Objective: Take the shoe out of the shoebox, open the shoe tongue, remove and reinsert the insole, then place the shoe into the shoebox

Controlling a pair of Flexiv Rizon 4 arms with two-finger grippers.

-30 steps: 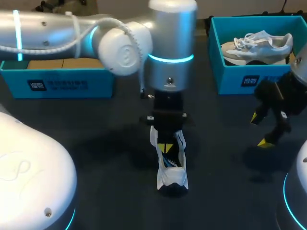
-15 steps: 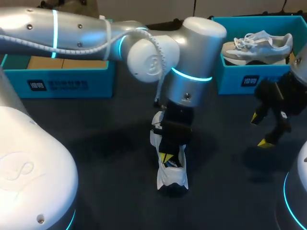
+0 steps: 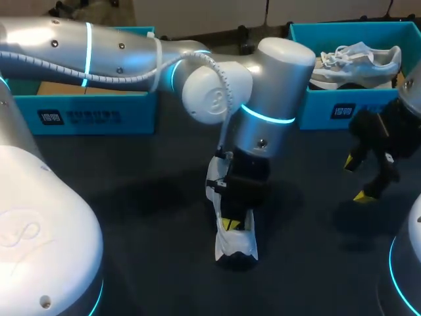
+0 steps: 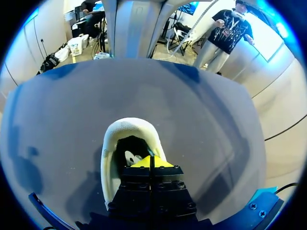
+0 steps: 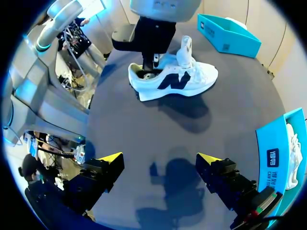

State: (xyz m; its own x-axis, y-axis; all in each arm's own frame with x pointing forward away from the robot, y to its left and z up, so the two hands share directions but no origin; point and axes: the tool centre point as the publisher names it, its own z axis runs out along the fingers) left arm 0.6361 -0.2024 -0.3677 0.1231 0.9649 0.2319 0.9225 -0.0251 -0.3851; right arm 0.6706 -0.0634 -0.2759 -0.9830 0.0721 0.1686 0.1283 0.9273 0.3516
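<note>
On a dark table (image 3: 131, 217), a white shoe (image 3: 235, 245) lies apart from the blue shoebox (image 3: 342, 108), the left gripper (image 4: 151, 162) set in its opening, fingers (image 4: 142, 163) pressed together; whether the insole is pinched cannot be told. The right gripper (image 5: 160, 160) is held aside, fingers (image 5: 111, 158) wide apart. Unbraced, the shoe could be dragged or tipped by a pull. The raised tongue (image 5: 184, 50) is shown only in the right wrist view, the closed tips plainly only in the left.
</note>
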